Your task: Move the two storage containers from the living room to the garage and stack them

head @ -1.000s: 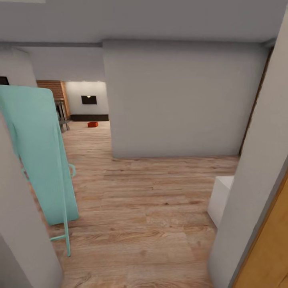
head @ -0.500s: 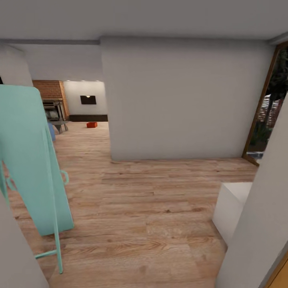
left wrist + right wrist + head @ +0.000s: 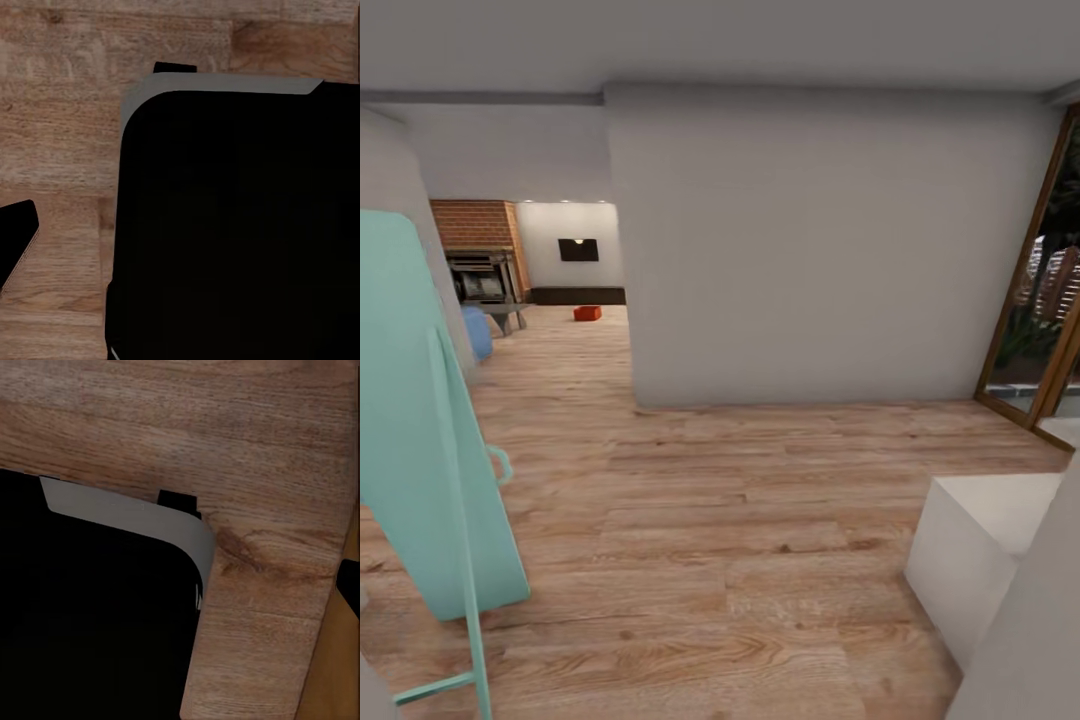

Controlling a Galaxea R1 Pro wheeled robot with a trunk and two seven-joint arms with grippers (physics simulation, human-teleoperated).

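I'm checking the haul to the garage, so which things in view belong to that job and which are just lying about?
For the job:
- orange-red box, far off on the wood floor

Just lying about:
- mint green board on its stand, near left
- white block, near right
- blue seat
- glass door

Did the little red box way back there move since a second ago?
No. The red box sits at the same spot before the dark cabinet; the camera moved instead.
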